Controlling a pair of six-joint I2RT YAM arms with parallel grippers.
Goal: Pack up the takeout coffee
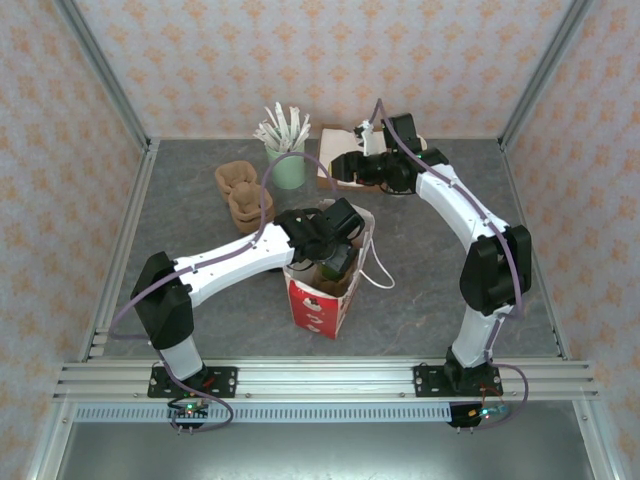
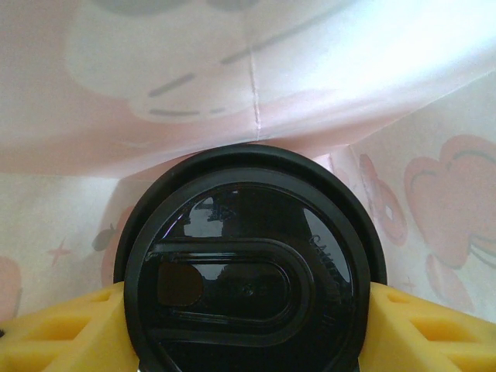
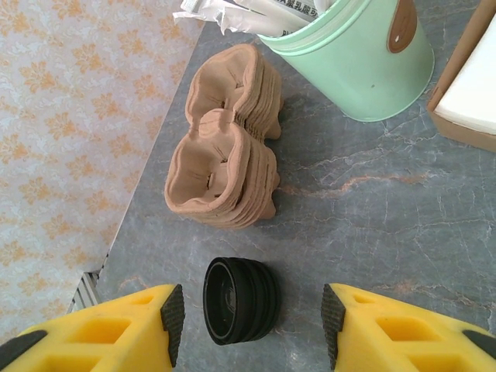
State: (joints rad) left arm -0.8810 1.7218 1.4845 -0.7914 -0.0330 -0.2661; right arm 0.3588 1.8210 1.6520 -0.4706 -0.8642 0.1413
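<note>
The takeout coffee (image 2: 248, 263) sits inside the paper bag (image 1: 318, 300) that stands on the counter (image 1: 430, 290), about midway between the two arms' bases. In the left wrist view its black lid faces up toward the camera, with the bag's pink-printed walls rising close behind and to either side.

The left fingers (image 2: 62, 333) press in from both sides just below the rim of the lid, so they are clamped on the cup. The cup's long axis runs straight down from the lid toward the bottom of the bag, roughly upright, and the fingers cross it at right angles. The lid hides the cup's body and foot. I cannot tell whether the base already rests on the bottom of the bag, though it looks well down between the walls.

That is what the coming move depends on, in my judgement. If the cup is seated, the fingers need only part and lift straight up along that axis. If it is not, it must go lower first.

The right fingers (image 3: 101, 325) are apart and hold nothing. They hang behind the bag, with a stack of loose lids (image 3: 240, 301) lying on its side on the counter just left of the bag. The left arm is the one placed to finish.
</note>
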